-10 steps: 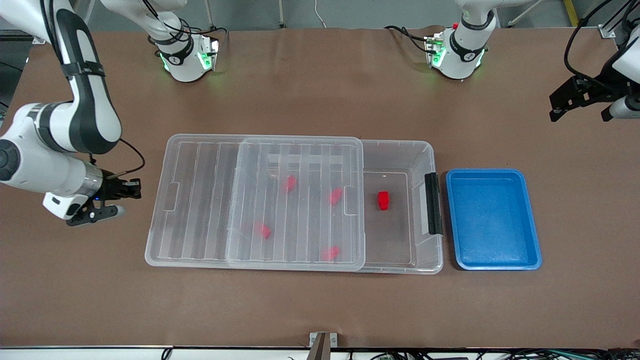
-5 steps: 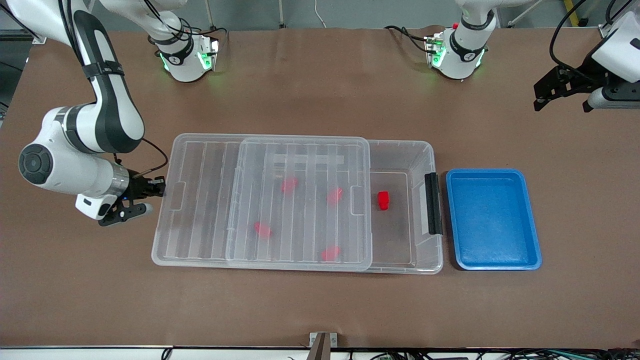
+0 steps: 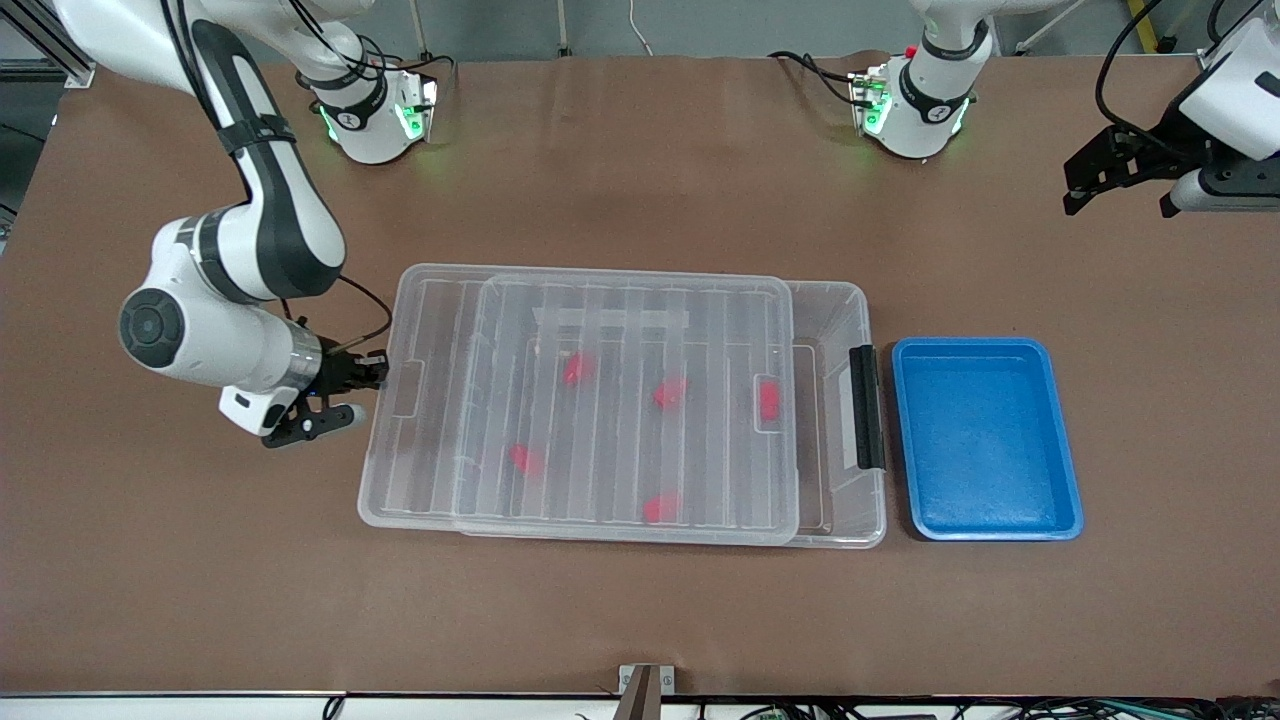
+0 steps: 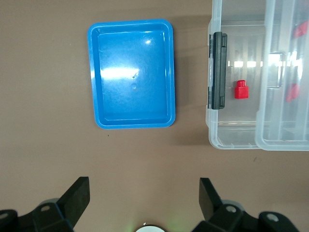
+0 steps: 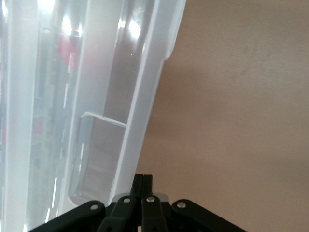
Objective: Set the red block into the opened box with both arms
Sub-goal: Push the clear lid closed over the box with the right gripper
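- Pressing against the short end of the lid (image 3: 590, 400) at the right arm's end of the surface (image 3: 640, 620), the right gripper (image 3: 372, 375) has its fingers (image 5: 143, 186) pinched fully together, holding nothing between them.
- From the front, the ribbed see-through lid lies over most of the box (image 3: 835, 310), with only a narrow strip of the box uncovered at the end with the black latch bar (image 3: 865, 407).
- Five red blocks lie inside the box; in the front view all of them show dimly through the lid, the one closest to the latch bar (image 3: 768, 400) sitting just under the lid's edge.
- The left wrist view shows that same red block (image 4: 241, 90) sharp and bright on the box floor, between the latch bar (image 4: 218, 70) and the lid's edge (image 4: 263, 121), with two more red pieces blurred under the lid.
- The right wrist view gives only the lid's rim (image 5: 145, 96) close up, touching the shut fingertips, with a faint red smear through the plastic; the blue tray and the latch do not appear there.
- The blue tray (image 3: 1060, 440) lies just beside the latch end of the box, toward the left arm's end of the surface; the left wrist view looks straight down on it (image 4: 131, 73).
- The left gripper (image 3: 1120, 185) hangs in the air over bare surface near the left arm's end, well apart from box and tray, its fingers (image 4: 78, 193) spread wide and holding nothing.
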Controlling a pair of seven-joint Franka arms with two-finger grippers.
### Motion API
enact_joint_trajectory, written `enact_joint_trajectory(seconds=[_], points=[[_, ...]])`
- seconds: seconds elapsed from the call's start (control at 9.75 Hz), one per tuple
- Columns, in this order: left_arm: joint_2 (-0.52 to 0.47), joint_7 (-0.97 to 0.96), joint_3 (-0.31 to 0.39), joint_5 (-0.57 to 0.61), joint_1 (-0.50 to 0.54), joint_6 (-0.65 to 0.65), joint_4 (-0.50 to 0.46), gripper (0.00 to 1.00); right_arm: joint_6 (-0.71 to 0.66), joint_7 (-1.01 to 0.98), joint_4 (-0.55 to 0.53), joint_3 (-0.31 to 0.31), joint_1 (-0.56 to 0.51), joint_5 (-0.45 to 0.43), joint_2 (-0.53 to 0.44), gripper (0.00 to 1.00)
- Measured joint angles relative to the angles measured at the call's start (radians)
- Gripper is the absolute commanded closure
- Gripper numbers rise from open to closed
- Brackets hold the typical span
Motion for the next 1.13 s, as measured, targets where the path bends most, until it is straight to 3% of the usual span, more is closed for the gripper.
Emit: enact_joint_trajectory(seconds=[0.92,1.03,1.13], points=[[0.000,0.000,0.000,0.000,0.000,0.000,-0.003,0.00,0.028,0.072,0.010,0.029,0.029,0.001,0.016,1.00],[0.000,0.000,0.000,0.000,0.000,0.000,-0.003,0.00,0.028,0.076,0.012,0.030,0.034,0.001,0.016,0.95],[0.000,0.000,0.000,0.000,0.000,0.000,-0.003,0.00,0.028,0.077,0.014,0.028,0.033,0.001,0.016,0.70]])
